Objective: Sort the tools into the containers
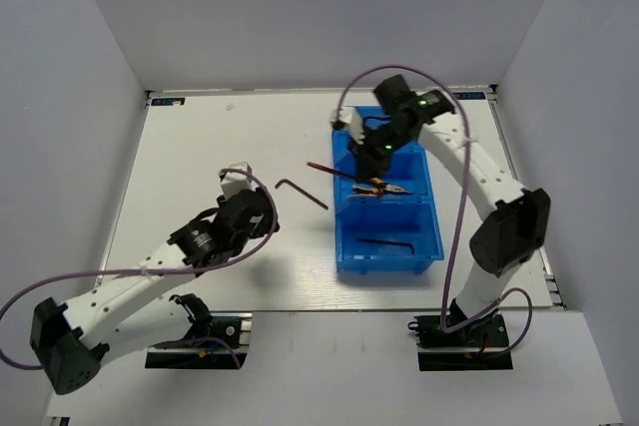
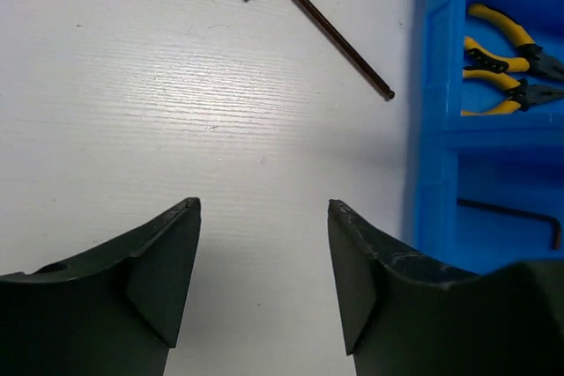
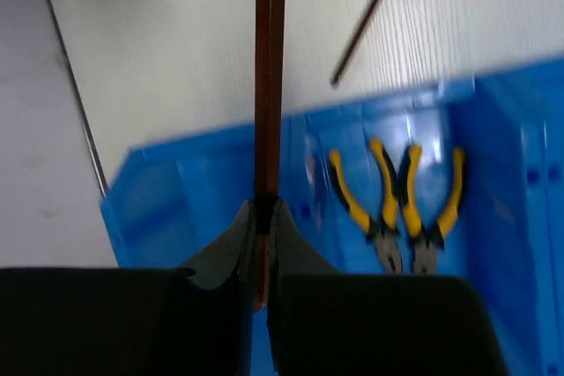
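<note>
White table [image 2: 106,112]: hex key [image 2: 330,33] beyond left pincer [image 2: 263,209]

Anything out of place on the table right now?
Only the brown hex key lying on the table outside the blue bins. The right gripper pinches a thin rod that juts out beyond them.

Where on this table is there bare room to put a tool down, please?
Bare: the table far left, between the loose hex key and its left edge. Crowded: the blue bins, with pliers in the middle compartment and the right hand holding a thin brown tool above them.
</note>
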`<state>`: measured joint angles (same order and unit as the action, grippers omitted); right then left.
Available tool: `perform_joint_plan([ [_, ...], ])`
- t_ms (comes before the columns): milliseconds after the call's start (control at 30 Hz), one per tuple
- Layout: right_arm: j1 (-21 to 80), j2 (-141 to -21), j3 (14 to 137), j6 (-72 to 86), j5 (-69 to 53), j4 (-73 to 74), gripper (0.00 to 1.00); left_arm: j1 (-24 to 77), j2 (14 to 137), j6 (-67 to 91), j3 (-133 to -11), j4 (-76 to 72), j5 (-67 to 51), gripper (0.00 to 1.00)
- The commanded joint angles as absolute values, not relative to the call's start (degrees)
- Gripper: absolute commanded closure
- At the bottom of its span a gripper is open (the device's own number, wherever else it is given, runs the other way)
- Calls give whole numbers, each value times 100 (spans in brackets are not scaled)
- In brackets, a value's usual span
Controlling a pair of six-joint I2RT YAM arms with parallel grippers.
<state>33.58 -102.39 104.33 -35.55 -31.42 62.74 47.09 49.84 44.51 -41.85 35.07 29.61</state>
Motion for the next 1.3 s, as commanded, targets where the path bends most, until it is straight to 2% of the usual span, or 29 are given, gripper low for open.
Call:
perform_joint_plan([
  [0, 2683, -9696, 9846, -5307, -3208, 7510, 100, 4720, 5387, 4631, -4491, 3131, 3278, 32],
  [67, 2453, -9520, 9555, -6111, -3313, 7821, 100, 4658, 5789, 4632, -4543, 2884, 3278, 36],
  [167, 2285, -9125, 8817, -6389, -3165, 7920, 100, 4597, 6309, 4509, -4807, 2462, 3138, 37],
  [200, 2250, -9071, 8380, -6390, -3138, 7849, 100, 4536, 6728, 4509, -4921, 2461, 3138, 35],
  [267, 2241, -8904, 8157, -6372, -2989, 7480, 100, 4482, 7135, 4509, -5325, 2408, 3085, 23],
  [367, 2250, -8833, 7928, -6329, -3006, 7480, 100, 4351, 7873, 4745, -5957, 2759, 3032, 14],
  [467, 2276, -8798, 7665, -6058, -2735, 7217, 100, 4237, 8557, 5202, -6511, 3154, 2919, 10],
  [500, 2250, -8807, 7612, -6038, -2664, 7120, 80, 4236, 8726, 5334, -6756, 3251, 2840, 10],
  [600, 2189, -8781, 7585, -5924, -2619, 7154, 43, 4184, 9314, 5800, -7214, 3777, 2726, 10],
  [700, 2136, -8518, 7524, -5627, -2733, 7032, 37, 4131, 9745, 6511, -7549, 4244, 2725, 14],
  [767, 2066, -8420, 7479, -5485, -2768, 6865, 37, 4131, 9913, 7037, -7672, 4595, 2655, 16],
  [800, 2031, -8307, 7488, -5171, -2803, 6838, 40, 4079, 10001, 7179, -7760, 4666, 2559, 20],
  [867, 1926, -8192, 7506, -5028, -2926, 6803, 53, 4078, 10238, 7495, -7927, 4745, 2488, 25],
  [933, 1855, -8025, 7471, -4826, -3040, 6724, 58, 4078, 10414, 7619, -8085, 4746, 2435, 32],
  [1267, 1380, -7190, 6724, -4588, -3348, 6495, 58, 3920, 11715, 7840, -9290, 5405, 2435, 38],
])
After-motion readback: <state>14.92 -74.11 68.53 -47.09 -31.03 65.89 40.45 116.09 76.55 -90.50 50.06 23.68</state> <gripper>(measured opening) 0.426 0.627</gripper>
